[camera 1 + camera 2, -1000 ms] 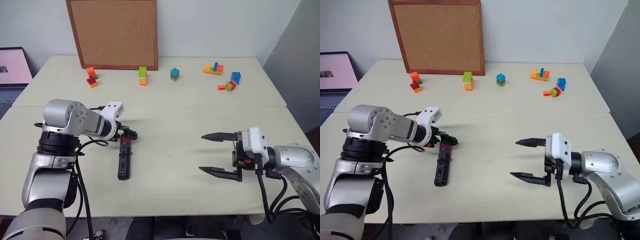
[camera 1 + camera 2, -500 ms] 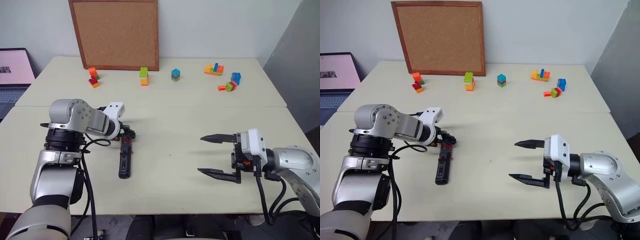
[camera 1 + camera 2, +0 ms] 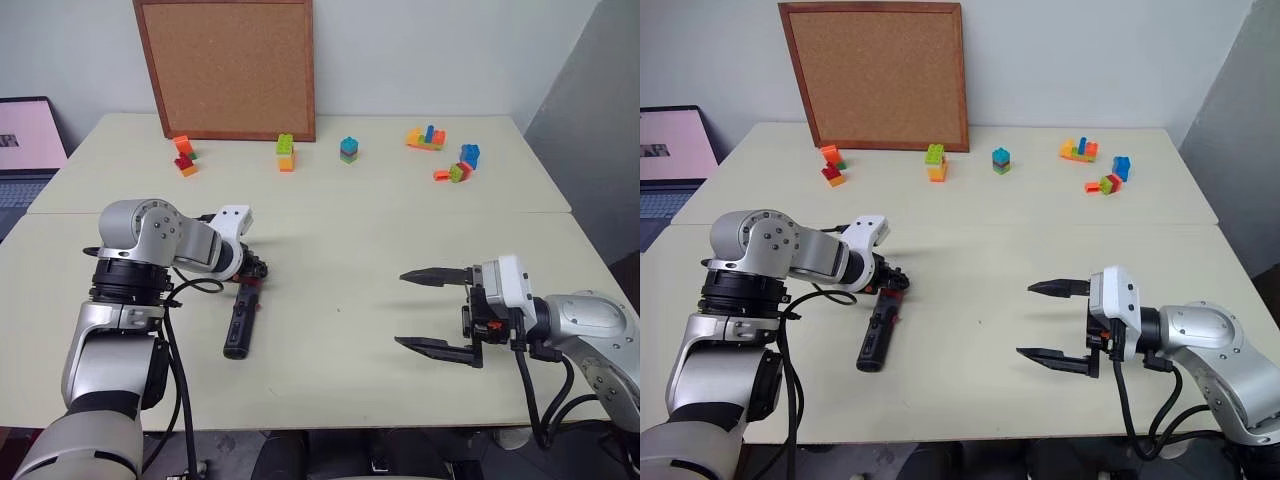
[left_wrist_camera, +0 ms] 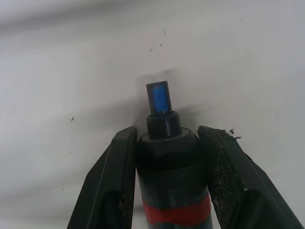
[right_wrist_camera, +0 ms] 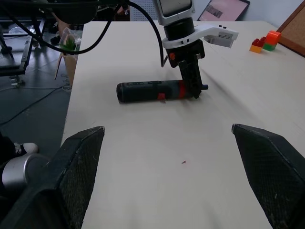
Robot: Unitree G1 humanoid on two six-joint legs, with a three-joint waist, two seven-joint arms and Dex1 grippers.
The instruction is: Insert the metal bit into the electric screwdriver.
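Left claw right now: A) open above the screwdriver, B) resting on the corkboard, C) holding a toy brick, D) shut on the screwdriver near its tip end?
D: the left claw has both fingers pressed against the screwdriver just behind its narrow tip, on the table.

Electric screwdriver [image 3: 239, 322] on table [image 3: 340, 360], toy blocks [image 3: 349, 149] behind.
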